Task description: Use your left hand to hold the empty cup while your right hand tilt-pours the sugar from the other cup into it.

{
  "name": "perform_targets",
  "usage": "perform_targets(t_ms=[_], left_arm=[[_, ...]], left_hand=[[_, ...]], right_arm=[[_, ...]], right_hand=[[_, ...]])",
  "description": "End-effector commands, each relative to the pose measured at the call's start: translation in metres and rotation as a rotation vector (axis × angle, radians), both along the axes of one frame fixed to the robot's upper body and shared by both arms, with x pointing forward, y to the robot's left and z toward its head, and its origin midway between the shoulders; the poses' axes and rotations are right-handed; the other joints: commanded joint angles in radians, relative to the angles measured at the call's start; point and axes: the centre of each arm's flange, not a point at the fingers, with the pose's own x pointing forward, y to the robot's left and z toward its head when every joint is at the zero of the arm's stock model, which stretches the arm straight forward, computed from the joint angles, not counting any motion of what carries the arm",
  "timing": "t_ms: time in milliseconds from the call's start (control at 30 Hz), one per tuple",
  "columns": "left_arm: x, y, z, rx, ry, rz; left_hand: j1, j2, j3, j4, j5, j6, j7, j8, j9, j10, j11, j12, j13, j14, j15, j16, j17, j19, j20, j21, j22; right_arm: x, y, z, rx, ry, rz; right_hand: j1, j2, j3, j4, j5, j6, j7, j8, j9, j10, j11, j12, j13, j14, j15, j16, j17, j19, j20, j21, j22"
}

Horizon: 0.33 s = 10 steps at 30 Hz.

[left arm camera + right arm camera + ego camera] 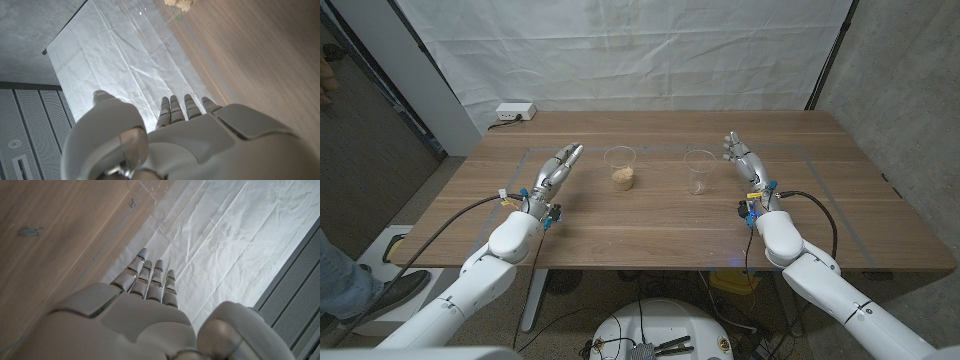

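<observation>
Clear plastic cups are standing upright near the middle of the wooden table [650, 225], well apart from each other. The cup with sugar [621, 169] is sitting on the robot's left side, brownish grains lying in its bottom; the empty cup [699, 172] is sitting to its right. The left hand [554, 172] is hovering just beside the sugar cup, fingers extended, grasping nothing. The right hand [745, 160] is waiting just beside the empty cup, fingers likewise released and apart from it. White cloth [620, 50] is hanging behind the table, and a power strip [515, 113] is lying at its far left corner.
</observation>
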Motion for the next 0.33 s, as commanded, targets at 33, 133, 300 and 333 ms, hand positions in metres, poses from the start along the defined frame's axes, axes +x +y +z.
perform_targets(t_ms=[33,133,300,333], left_arm=[[0.0038,0.0038,0.0068,-0.019,-0.016,-0.018],[0.0048,0.0038,0.0074,-0.021,-0.015,-0.021],[0.0066,0.0038,0.0082,-0.027,-0.012,-0.027],[0.007,0.004,0.0083,-0.027,-0.011,-0.028]], left_hand=[[-0.005,0.001,-0.005,0.007,0.0,0.015,-0.002,0.005,0.0,0.008,0.0,0.009,0.001,0.004,0.002,0.003,0.002,-0.063,-0.006,-0.003,0.004],[-0.006,0.002,-0.006,0.008,0.0,0.016,-0.003,0.004,0.0,0.009,0.0,0.009,0.001,0.004,0.001,0.003,0.001,-0.066,-0.007,-0.004,0.004],[-0.008,0.002,-0.007,0.01,0.0,0.018,-0.006,0.003,0.0,0.011,-0.001,0.008,0.001,0.002,0.001,0.001,0.001,-0.071,-0.007,-0.006,0.004],[-0.009,0.002,-0.007,0.01,0.0,0.018,-0.005,0.003,0.0,0.011,-0.001,0.008,0.001,0.001,0.001,0.0,0.001,-0.072,-0.006,-0.007,0.004]], right_arm=[[-0.0069,-0.0015,0.0055,0.05,-0.041,0.026],[-0.0078,-0.0014,0.0068,0.057,-0.04,0.014],[-0.0058,0.0013,0.0102,0.054,-0.041,0.016],[-0.0055,0.0018,0.0109,0.054,-0.039,0.017]], right_hand=[[0.005,0.01,-0.003,-0.004,0.002,0.015,0.0,0.009,0.002,0.013,0.002,0.005,0.002,0.014,0.001,0.003,0.003,0.01,0.0,0.001,0.001],[0.007,0.013,-0.001,-0.005,0.002,0.018,0.0,0.009,0.003,0.017,-0.002,0.005,0.002,0.017,0.003,0.003,0.003,0.009,0.002,-0.001,0.001],[0.011,0.019,0.001,-0.006,0.002,0.022,-0.003,0.009,0.003,0.018,-0.006,0.004,0.002,0.021,0.003,0.001,0.003,0.008,0.007,-0.003,0.001],[0.011,0.019,0.002,-0.006,0.001,0.023,-0.003,0.009,0.003,0.019,-0.007,0.005,0.002,0.023,0.002,0.001,0.003,0.008,0.008,-0.004,0.001]])
